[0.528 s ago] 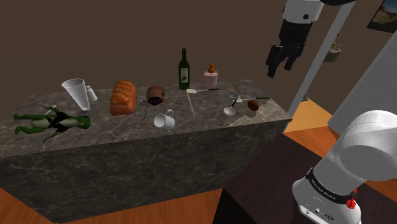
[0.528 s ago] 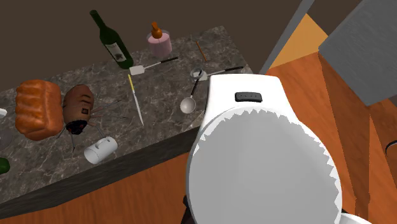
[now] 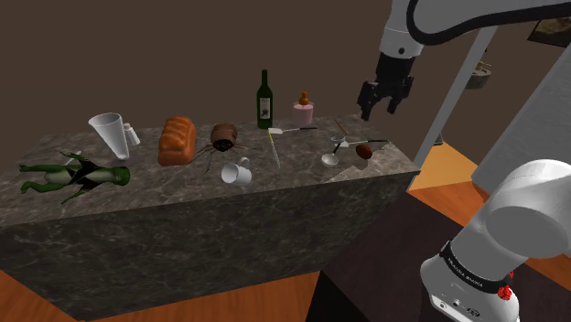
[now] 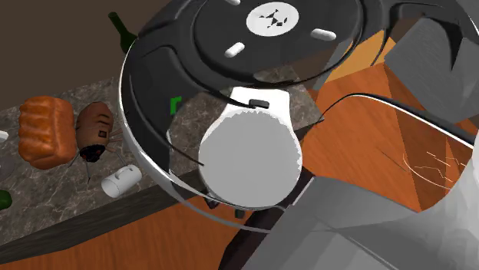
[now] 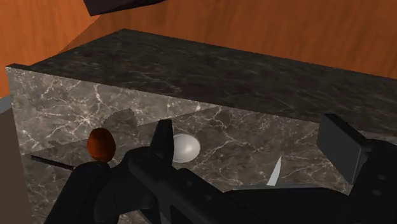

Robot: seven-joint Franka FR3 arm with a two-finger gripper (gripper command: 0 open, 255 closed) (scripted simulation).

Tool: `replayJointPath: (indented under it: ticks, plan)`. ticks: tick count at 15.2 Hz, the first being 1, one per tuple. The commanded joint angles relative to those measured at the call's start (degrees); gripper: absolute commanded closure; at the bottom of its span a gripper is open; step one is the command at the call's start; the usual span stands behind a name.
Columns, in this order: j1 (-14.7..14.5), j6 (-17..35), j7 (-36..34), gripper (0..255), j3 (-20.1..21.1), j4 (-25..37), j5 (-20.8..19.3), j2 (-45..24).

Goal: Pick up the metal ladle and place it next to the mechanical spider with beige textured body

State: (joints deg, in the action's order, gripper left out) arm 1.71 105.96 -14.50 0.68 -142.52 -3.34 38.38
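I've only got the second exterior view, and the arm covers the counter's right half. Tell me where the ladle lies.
Observer: In the shoulder view the ladle lies flat near the right end of the counter, beside a small brown object.
Operator: Give me the end effector's position.
Observer: The end effector hangs above that end of the counter, apart from the ladle.
Operator: Report its fingers.
Observer: In the wrist view the fingers stand apart with nothing clasped, and the ladle's bowl shows between them.

Bread [image 3: 177, 139], wine btl [image 3: 264, 99], mug [image 3: 237, 172]
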Motion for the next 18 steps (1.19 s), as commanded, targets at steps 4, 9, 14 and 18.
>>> replayJointPath:
  ticks: [4, 9, 14, 18]
  plan:
    - [2.6, 10.9, -4.0, 0, -1.1, -1.5, -0.2, -8.1]
    - [4.8, 21.0, -8.1, 0, -2.0, -0.4, -0.1, -18.0]
    - [6.7, 29.9, -11.9, 0, -3.2, 2.4, 0.3, -28.5]
    - [7.9, 36.0, -14.4, 0, -4.3, 5.9, 1.3, -37.0]
